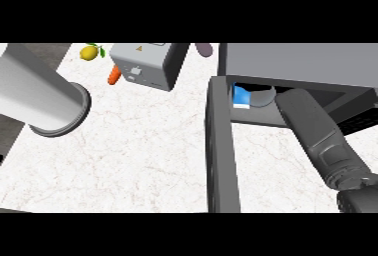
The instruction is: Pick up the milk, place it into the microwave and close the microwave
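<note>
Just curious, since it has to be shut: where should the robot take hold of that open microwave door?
Take the door at its near, free end, coming from its left face. It stands wide open, edge-on, hinged at the microwave, so it would likely swing shut rightwards.

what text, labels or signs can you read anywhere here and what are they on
No readable words or numbers anywhere.
Grey box at the counter's back: a small warning triangle sign on its top, and a pale mark on its front, too blurred to read.
Milk carton inside the microwave: blue and white, no legible text.
</note>
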You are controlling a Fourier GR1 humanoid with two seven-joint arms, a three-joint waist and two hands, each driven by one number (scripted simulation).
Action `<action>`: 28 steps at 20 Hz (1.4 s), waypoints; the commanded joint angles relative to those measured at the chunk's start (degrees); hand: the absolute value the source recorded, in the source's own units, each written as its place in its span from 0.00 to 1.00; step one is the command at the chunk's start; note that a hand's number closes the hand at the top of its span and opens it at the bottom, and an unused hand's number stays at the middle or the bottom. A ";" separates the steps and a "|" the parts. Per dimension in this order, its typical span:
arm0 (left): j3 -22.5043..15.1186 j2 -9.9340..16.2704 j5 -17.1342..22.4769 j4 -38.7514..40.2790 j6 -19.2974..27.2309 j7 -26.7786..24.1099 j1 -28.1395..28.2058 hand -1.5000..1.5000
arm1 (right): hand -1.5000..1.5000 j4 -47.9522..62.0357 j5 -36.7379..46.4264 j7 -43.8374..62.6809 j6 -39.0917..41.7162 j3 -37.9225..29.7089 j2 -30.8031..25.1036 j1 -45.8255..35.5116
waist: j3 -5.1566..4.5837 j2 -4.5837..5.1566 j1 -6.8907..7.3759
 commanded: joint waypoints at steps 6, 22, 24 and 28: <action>-4.40 -1.20 -1.07 -1.04 -0.80 1.43 -1.12 0.00 | 0.00 -0.30 -7.01 -5.43 13.66 -6.30 1.58 2.43 | -0.17 -1.24 -2.15; -20.44 -4.45 -8.49 -1.36 6.57 6.74 -4.36 1.00 | 0.00 -4.57 -12.37 -11.37 34.42 -7.50 4.60 16.87 | -0.41 -3.22 -6.69; -22.93 -4.46 -8.08 -4.62 8.39 9.19 -3.14 1.00 | 0.00 -7.00 -12.07 -13.53 34.06 -6.24 5.66 20.88 | -0.42 -3.40 -6.91; -30.40 -4.46 -12.71 -4.48 9.76 7.81 -1.57 1.00 | 0.00 -12.99 -11.48 -12.99 33.15 -3.51 8.25 25.92 | -0.47 -3.70 -7.51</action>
